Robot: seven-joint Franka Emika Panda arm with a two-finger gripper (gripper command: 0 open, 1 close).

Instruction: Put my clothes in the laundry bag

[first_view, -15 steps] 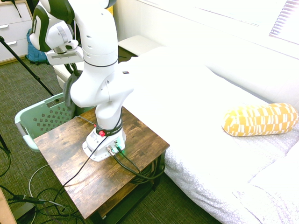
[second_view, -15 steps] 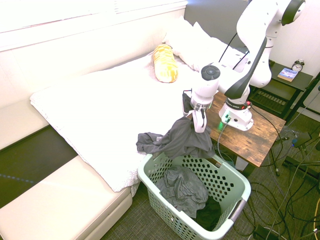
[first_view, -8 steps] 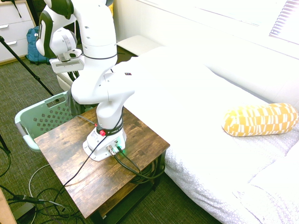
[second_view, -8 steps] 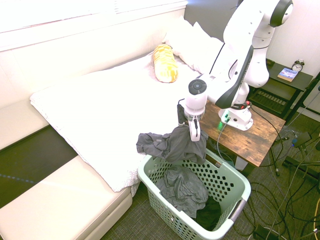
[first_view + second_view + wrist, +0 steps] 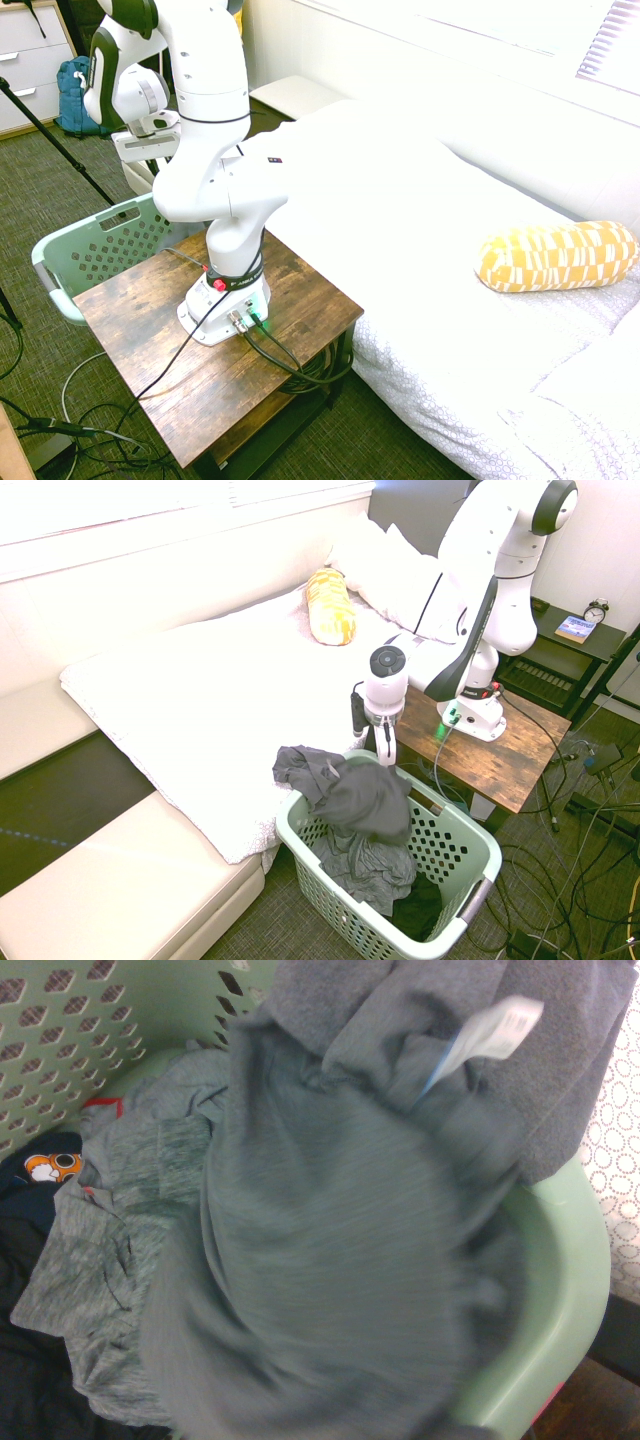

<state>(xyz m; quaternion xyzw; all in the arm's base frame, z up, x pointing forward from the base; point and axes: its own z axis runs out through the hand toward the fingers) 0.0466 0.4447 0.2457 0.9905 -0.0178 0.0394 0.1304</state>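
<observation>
Pincer [image 5: 383, 752] above clothes [image 5: 352, 792] on laundry bag [image 5: 470, 832] rim; wrist-only white tag [image 5: 487, 1034]

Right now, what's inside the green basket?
Inside the laundry basket lies a dark grey garment, partly draped over the rim. Under it sit lighter grey clothes and something black. The bottom is covered.

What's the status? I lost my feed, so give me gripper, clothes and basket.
Gripper above the laundry basket rim, fingers apart, holding nothing. Grey garment draped over the rim, part inside, part hanging toward the bed. Nothing blocking.
</observation>
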